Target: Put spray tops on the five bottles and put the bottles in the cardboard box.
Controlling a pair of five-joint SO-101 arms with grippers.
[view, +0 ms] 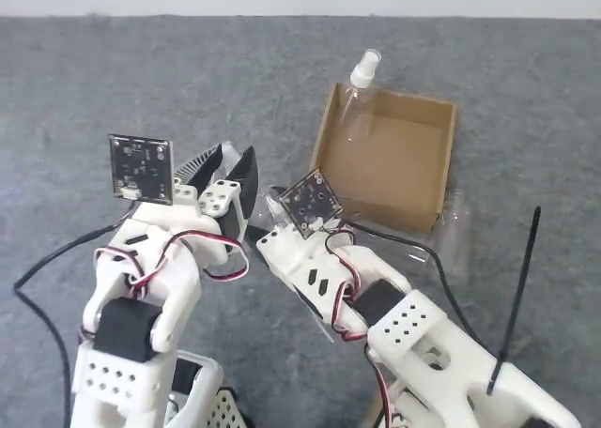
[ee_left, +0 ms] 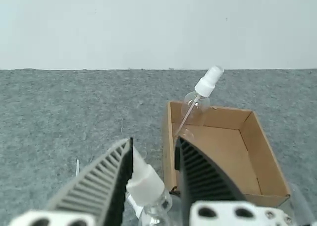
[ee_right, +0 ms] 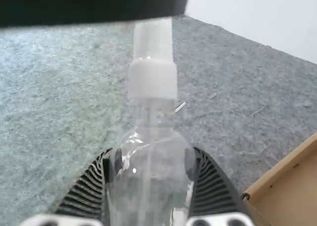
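The left gripper (view: 235, 158) hangs over the grey bench (view: 113, 81), just left of the box, with its jaws spread apart. Its ribbed fingers (ee_left: 99, 186) stand on either side of a white spray top (ee_left: 143, 182). The top rests against one finger and is clear of the other, so nothing is clamped.

That spray top sits on the neck of a clear bottle (ee_right: 148, 181). The right gripper (ee_right: 151, 159) grasps the bottle by its body, with a finger pressed to each side. The bottle is tilted, and its top points toward the left gripper. In the right wrist view a dark finger of the left gripper lies across the tip of the spray top.

Further right, the open cardboard box (view: 427, 179) rests on the bench near both grippers. Inside it a second bottle (view: 359, 109) leans against the far left corner. Its own white top (view: 364, 68) sticks up past the rim.

Just beside the right wall of the box, a third bottle (view: 455, 229) lies on its side on the bench. I cannot tell whether it carries a top.
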